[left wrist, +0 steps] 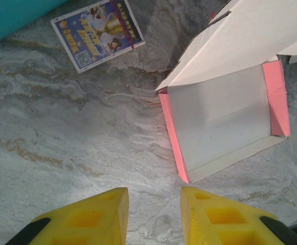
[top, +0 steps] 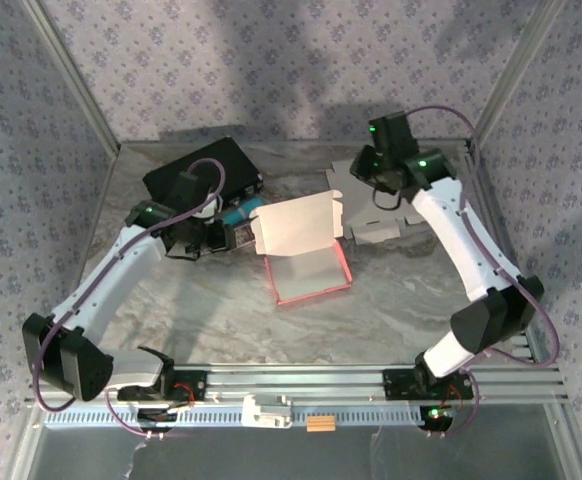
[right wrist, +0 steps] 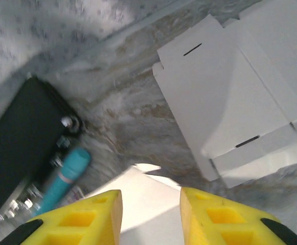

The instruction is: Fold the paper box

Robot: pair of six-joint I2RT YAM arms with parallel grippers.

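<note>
Marbled tabletop (top: 211, 312): pink paper box (top: 313, 272) is seen lid-up just R of left gripper (left wrist: 154, 200), the nearer claw. Right gripper (right wrist: 151, 201) is held beyond box's far side. Both are spread, nothing pinched.

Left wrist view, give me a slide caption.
Open left hand hovers above the table near the half-folded pink-edged paper box.

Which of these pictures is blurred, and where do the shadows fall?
Right wrist view: blurred mainly on the left, the black case and teal tube smeared. Left wrist view: sharp, with a soft shadow inside the pink box. Top view: clear, broad shadows on the patterned back wall.
</note>
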